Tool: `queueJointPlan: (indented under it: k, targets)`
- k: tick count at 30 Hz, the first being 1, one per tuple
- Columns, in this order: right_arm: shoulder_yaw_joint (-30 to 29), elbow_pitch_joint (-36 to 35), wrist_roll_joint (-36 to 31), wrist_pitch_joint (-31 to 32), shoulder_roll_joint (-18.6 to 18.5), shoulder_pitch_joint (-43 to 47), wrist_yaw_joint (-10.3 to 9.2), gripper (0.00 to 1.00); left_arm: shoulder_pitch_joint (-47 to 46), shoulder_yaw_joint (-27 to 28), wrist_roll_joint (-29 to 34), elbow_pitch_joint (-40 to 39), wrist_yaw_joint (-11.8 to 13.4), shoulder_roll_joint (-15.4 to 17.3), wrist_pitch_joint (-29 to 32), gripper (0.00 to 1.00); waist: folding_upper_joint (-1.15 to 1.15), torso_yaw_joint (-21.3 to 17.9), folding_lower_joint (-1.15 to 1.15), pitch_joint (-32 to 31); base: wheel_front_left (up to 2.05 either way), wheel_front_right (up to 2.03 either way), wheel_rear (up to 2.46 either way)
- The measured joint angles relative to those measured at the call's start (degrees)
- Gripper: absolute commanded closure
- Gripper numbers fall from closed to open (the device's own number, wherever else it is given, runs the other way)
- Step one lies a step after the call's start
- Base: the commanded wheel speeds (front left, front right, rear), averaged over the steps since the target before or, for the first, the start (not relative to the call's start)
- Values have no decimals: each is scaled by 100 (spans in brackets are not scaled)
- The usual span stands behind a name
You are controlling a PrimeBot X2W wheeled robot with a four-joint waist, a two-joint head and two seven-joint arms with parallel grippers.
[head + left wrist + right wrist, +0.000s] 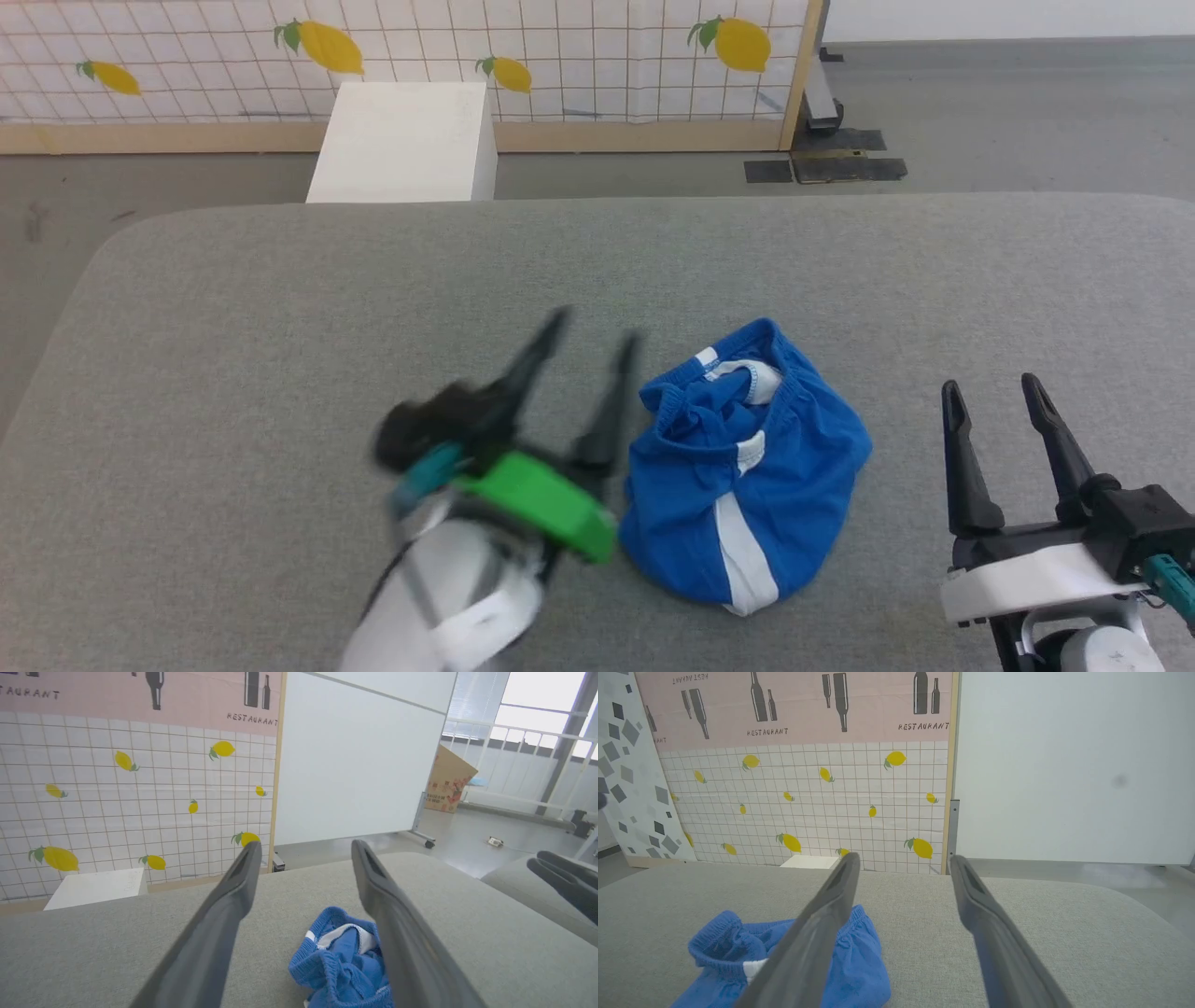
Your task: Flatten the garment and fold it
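Blue shorts [747, 467] lie bunched in a crumpled heap on the grey padded table [280, 308], toward the middle of its front edge. Nothing looks flattened or folded yet, so the whole job remains. The left gripper [597, 327] hangs just beside the heap, fingers spread and empty. The right gripper [990, 383], likewise spread and empty, sits well apart near the front right corner.

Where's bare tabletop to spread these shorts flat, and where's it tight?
Bare grey table runs from the garment back to the far edge, and leftward past the left end effector. A narrower bare strip lies between the garment and the right end effector. Tightest: the left end effector, open, sits close beside the garment's left edge.
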Motion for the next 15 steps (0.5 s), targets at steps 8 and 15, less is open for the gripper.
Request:
queueJointPlan:
  k: [8,15]
  targets:
    - [130,51,88,0,1,-13,0,0,-1174,-1595,-909,1183,-18,-16,888,0,0,-320,0,5,0,0,0]
    - [169,77,136,0,0,-41,0,0,-1766,-2094,-1385,2217,94,-13,2441,0,0,-704,0,79,0,0,0]
